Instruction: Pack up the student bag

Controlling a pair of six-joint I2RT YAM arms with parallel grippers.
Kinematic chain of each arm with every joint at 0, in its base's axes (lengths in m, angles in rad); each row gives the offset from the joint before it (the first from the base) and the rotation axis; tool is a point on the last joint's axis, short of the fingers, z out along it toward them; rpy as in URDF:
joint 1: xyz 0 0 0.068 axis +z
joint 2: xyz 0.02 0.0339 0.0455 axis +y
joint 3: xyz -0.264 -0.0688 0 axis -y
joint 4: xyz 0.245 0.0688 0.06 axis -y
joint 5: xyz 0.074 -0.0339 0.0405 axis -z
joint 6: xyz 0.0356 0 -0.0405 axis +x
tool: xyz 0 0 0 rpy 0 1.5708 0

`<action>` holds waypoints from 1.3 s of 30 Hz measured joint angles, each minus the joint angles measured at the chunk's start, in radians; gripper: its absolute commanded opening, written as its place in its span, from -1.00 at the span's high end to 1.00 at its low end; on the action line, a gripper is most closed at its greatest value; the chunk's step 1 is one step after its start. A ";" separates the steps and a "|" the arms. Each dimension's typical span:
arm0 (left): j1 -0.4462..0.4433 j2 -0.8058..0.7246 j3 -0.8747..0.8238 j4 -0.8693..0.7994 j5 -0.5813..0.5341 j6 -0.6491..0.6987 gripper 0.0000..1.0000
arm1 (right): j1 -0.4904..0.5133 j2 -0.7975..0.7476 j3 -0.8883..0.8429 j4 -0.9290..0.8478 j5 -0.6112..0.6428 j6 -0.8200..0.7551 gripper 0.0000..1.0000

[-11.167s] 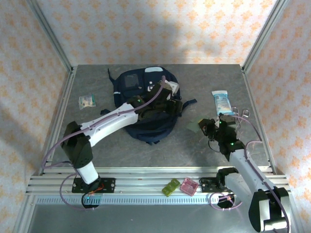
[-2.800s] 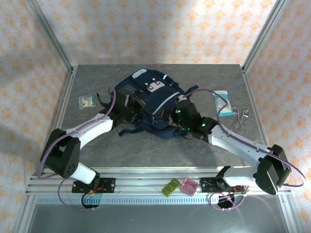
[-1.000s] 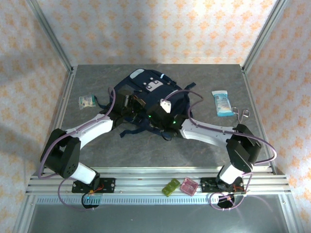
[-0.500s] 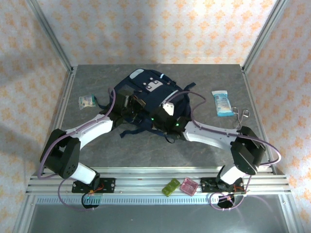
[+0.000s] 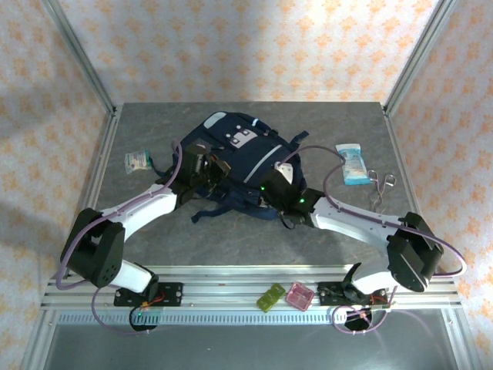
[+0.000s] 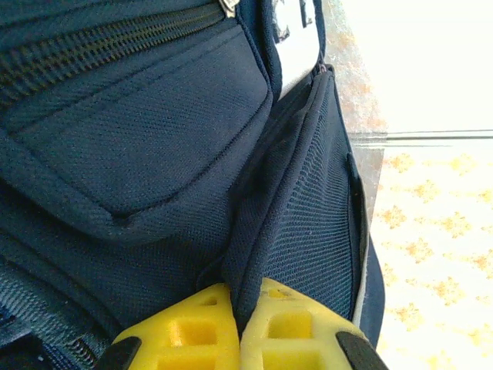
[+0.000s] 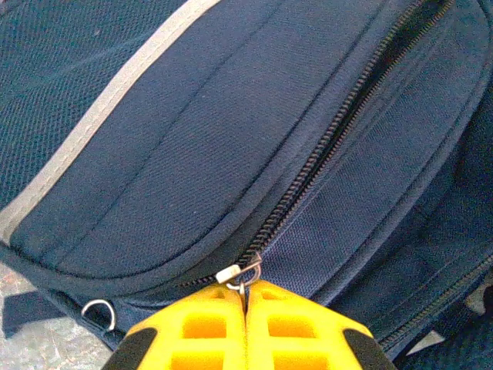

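The student bag [image 5: 245,154], a big navy backpack with a light diagonal stripe, lies mid-table between both arms. My left gripper [image 5: 217,171] is at its left side; in the left wrist view the yellow fingers [image 6: 192,327] are shut on a fold of the bag's navy fabric [image 6: 254,231]. My right gripper [image 5: 268,190] is at the bag's near right edge. In the right wrist view it [image 7: 245,291] is shut on the metal zipper pull [image 7: 245,271]. From there the dark zipper [image 7: 339,131] runs up and to the right.
A blue-white tissue packet [image 5: 352,163] and a metal scissor-like tool [image 5: 380,182] lie right of the bag. A small green-white packet [image 5: 138,159] lies to its left. A green box [image 5: 271,297] and a pink box [image 5: 299,295] sit on the front rail.
My right gripper closed on the zipper pull and moved right along the bag's near edge. The left gripper kept its hold on the fabric.
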 measured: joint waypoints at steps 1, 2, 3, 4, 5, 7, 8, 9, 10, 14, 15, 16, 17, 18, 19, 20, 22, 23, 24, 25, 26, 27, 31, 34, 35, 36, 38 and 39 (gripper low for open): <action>0.005 0.007 0.012 -0.009 0.007 0.016 1.00 | 0.001 0.000 0.000 0.002 -0.003 -0.014 1.00; 0.013 0.017 0.027 -0.018 0.018 0.032 1.00 | 0.004 0.000 0.002 0.005 -0.008 -0.030 1.00; 0.023 0.032 0.043 -0.028 0.032 0.051 1.00 | 0.009 0.002 0.003 0.009 -0.011 -0.043 1.00; 0.032 0.045 0.057 -0.034 0.044 0.065 1.00 | 0.014 0.005 0.006 0.013 -0.014 -0.052 1.00; 0.044 0.063 0.075 -0.045 0.055 0.082 1.00 | 0.023 0.012 0.010 0.021 -0.017 -0.061 1.00; 0.063 0.100 0.121 -0.071 0.071 0.119 1.00 | 0.044 0.035 0.019 0.037 -0.021 -0.069 1.00; 0.071 0.122 0.150 -0.086 0.074 0.141 1.00 | 0.055 0.053 0.025 0.047 -0.026 -0.071 1.00; 0.075 0.142 0.178 -0.102 0.074 0.161 0.99 | 0.065 0.071 0.030 0.060 -0.032 -0.073 1.00; 0.079 0.158 0.201 -0.115 0.074 0.179 0.92 | 0.072 0.088 0.035 0.071 -0.039 -0.073 1.00; 0.084 0.198 0.279 -0.148 0.053 0.239 0.11 | 0.084 0.150 0.065 0.122 -0.072 -0.068 1.00; 0.086 0.198 0.288 -0.147 0.043 0.243 0.06 | 0.086 0.159 0.071 0.130 -0.079 -0.065 1.00; 0.091 0.194 0.293 -0.135 0.035 0.254 0.01 | 0.089 0.169 0.079 0.137 -0.086 -0.062 1.00; 0.094 0.185 0.291 -0.123 0.031 0.259 0.00 | 0.090 0.178 0.088 0.143 -0.095 -0.058 1.00; 0.097 0.174 0.285 -0.113 0.029 0.259 0.00 | 0.090 0.185 0.094 0.150 -0.104 -0.054 1.00; 0.100 0.156 0.268 -0.100 0.024 0.259 0.00 | 0.089 0.192 0.100 0.159 -0.114 -0.050 1.00; 0.100 0.122 0.235 -0.087 0.019 0.259 0.00 | 0.086 0.196 0.102 0.165 -0.123 -0.047 1.00; 0.100 0.054 0.161 -0.076 0.011 0.256 0.00 | 0.080 0.198 0.103 0.172 -0.140 -0.043 1.00; 0.096 0.010 0.114 -0.071 0.003 0.251 0.00 | 0.076 0.198 0.103 0.174 -0.147 -0.042 1.00; 0.093 -0.026 0.076 -0.069 -0.007 0.246 0.00 | 0.074 0.198 0.103 0.177 -0.153 -0.042 1.00; 0.085 -0.066 0.034 -0.068 -0.018 0.238 0.01 | 0.072 0.199 0.103 0.178 -0.159 -0.041 1.00; 0.075 -0.102 -0.005 -0.068 -0.030 0.229 0.01 | 0.070 0.200 0.103 0.179 -0.162 -0.039 1.00; 0.063 -0.126 -0.031 -0.069 -0.041 0.222 0.01 | 0.069 0.202 0.103 0.179 -0.167 -0.039 1.00; -0.008 -0.165 -0.100 -0.064 -0.079 0.182 0.00 | 0.069 0.209 0.103 0.188 -0.177 -0.034 1.00; -0.055 -0.148 -0.121 -0.053 -0.093 0.154 0.01 | 0.069 0.211 0.103 0.197 -0.182 -0.028 1.00; -0.064 -0.137 -0.121 -0.043 -0.094 0.150 0.03 | 0.069 0.211 0.103 0.201 -0.185 -0.027 1.00; -0.071 -0.124 -0.120 -0.032 -0.097 0.146 0.07 | 0.069 0.213 0.103 0.203 -0.188 -0.027 1.00; -0.084 -0.092 -0.117 -0.020 -0.105 0.143 0.25 | 0.069 0.213 0.103 0.205 -0.193 -0.024 1.00; -0.086 -0.075 -0.112 -0.019 -0.111 0.143 0.38 | 0.069 0.213 0.103 0.205 -0.196 -0.024 1.00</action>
